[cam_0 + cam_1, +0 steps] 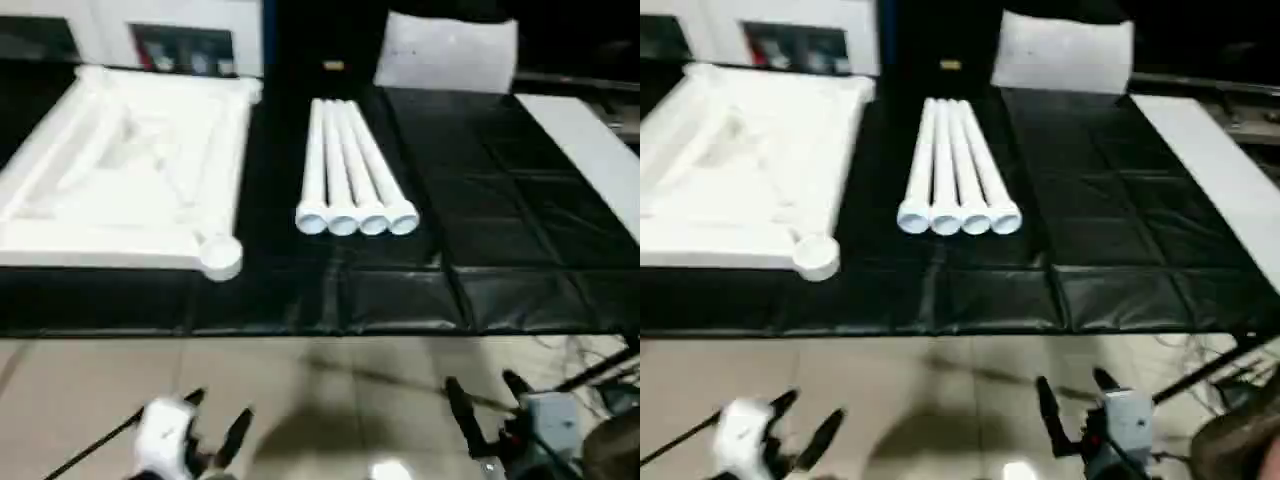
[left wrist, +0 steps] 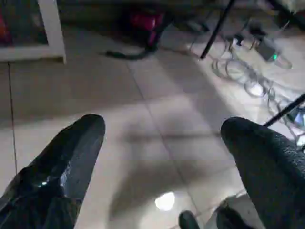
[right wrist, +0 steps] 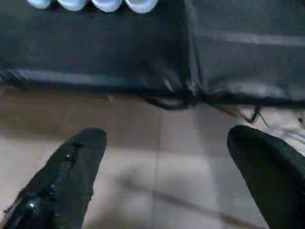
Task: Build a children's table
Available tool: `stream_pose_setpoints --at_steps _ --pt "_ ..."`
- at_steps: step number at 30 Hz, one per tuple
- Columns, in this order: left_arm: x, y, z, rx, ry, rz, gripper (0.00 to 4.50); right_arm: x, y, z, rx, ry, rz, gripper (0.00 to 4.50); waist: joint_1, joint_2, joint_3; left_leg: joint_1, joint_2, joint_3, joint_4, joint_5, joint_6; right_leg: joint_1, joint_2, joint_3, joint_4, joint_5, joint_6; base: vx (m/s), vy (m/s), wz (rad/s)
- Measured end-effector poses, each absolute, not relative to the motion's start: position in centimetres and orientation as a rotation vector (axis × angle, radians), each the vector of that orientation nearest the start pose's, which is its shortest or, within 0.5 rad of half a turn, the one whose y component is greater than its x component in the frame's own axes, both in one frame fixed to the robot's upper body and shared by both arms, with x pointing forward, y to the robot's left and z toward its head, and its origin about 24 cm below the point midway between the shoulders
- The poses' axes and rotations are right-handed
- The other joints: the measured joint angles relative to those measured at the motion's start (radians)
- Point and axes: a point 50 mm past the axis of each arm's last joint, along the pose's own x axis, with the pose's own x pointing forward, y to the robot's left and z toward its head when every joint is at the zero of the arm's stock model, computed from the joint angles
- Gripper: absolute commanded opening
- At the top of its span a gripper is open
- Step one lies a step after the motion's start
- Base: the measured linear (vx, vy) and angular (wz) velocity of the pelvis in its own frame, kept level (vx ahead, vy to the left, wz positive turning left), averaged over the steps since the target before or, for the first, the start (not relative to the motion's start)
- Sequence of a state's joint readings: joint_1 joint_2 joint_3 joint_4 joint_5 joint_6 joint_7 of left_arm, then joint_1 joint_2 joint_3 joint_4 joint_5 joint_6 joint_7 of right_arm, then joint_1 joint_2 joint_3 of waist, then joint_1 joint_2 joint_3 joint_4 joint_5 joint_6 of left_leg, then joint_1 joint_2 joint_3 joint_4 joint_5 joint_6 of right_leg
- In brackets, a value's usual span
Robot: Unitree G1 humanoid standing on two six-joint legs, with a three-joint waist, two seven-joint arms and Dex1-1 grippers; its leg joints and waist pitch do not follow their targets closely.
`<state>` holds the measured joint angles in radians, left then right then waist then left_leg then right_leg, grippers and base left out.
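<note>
Hands (image 1: 215, 425) (image 1: 490, 400) spread (black), round white tube legs (image 1: 355, 170)

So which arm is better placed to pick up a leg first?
Probably the right. The four legs lie right of the tabletop, and the open right gripper sits nearer their ends than the open left gripper. Both are empty.
</note>
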<state>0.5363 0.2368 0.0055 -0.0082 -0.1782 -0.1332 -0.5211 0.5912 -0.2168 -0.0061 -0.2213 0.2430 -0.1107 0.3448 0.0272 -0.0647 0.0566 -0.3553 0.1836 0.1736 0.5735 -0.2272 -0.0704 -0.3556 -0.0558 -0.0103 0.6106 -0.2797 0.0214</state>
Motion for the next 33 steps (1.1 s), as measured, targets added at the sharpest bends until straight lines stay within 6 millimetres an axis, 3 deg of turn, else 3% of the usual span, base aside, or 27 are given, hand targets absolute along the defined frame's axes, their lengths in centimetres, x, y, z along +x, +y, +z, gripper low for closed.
stream_pose_setpoints --at_steps 5,10,11,13,17,20,22,24,29,33 --pt "11.1 19.3 3.1 -0.038 0.202 -0.416 4.48 13.2 -17.4 5.5 0.087 0.076 0.327 4.50 0.002 -0.014 0.004 -0.001 0.002 0.000 0.002 -0.001 0.000 -0.001 0.001 -0.001 0.000 0.003 0.002 0.000 0.000 0.00" --pt "13.0 18.8 6.3 -0.003 0.078 -0.427 4.48 15.9 -16.7 8.7 0.028 -0.060 0.288 4.50 0.003 -0.018 0.005 0.007 0.001 0.000 0.006 -0.001 0.000 0.003 0.001 0.001 0.001 0.001 0.007 -0.034 0.003 0.00" --pt "13.9 18.8 6.7 0.000 0.066 -0.414 4.48 16.6 -16.6 9.1 0.024 -0.066 0.262 4.50 0.004 -0.019 0.007 0.008 0.001 0.000 0.007 -0.001 0.000 0.007 0.001 0.001 0.001 0.001 0.007 -0.056 0.003 0.03" --pt "18.4 18.9 9.1 0.035 -0.047 -0.365 4.48 19.8 -15.9 10.3 0.044 -0.091 0.222 4.50 0.004 -0.019 0.007 0.000 0.002 -0.002 0.015 0.005 -0.004 -0.006 0.001 0.001 0.013 0.009 0.006 -0.066 0.000 0.03" --pt "22.6 19.3 12.5 0.084 -0.110 -0.257 4.48 21.4 -15.5 10.6 0.107 -0.058 0.173 4.50 0.000 -0.015 -0.004 0.001 0.003 -0.002 0.021 0.013 -0.010 -0.001 0.002 0.001 0.019 0.020 0.009 -0.035 -0.004 0.00" --pt "24.9 19.3 12.2 0.057 -0.076 -0.149 4.48 22.7 -15.4 10.0 0.146 -0.040 0.120 4.50 -0.017 -0.009 -0.004 -0.004 0.003 -0.002 0.025 0.016 -0.013 -0.004 0.002 0.003 0.020 0.025 0.009 0.000 0.000 0.00" --pt "26.3 18.5 12.2 0.024 -0.074 -0.132 4.48 23.6 -14.7 10.0 0.162 -0.043 0.128 4.50 -0.021 0.003 -0.006 -0.012 0.003 -0.003 0.028 0.019 -0.012 -0.010 0.002 0.002 0.020 0.027 0.006 0.000 0.000 0.00" --pt "26.9 17.7 12.6 0.033 -0.087 -0.150 4.48 23.9 -13.9 9.8 0.177 -0.026 0.150 4.50 -0.021 0.011 -0.007 -0.012 0.003 -0.003 0.028 0.020 -0.011 -0.010 0.002 0.002 0.020 0.028 0.006 0.000 0.000 0.00" --pt "27.3 17.2 12.6 0.047 -0.044 -0.159 4.48 24.1 -13.8 8.9 0.098 0.052 0.169 4.50 -0.009 0.017 -0.008 -0.020 -0.001 -0.003 0.029 0.021 0.014 -0.010 -0.002 0.004 0.019 0.027 0.004 0.000 0.000 0.00" --pt "27.2 16.7 11.8 0.057 0.024 -0.178 4.48 24.8 -14.1 9.1 0.054 0.055 0.182 4.50 0.016 0.016 -0.008 -0.030 -0.006 -0.001 0.053 0.012 0.036 -0.009 -0.010 0.007 0.015 0.031 0.010 -0.017 0.053 0.02"
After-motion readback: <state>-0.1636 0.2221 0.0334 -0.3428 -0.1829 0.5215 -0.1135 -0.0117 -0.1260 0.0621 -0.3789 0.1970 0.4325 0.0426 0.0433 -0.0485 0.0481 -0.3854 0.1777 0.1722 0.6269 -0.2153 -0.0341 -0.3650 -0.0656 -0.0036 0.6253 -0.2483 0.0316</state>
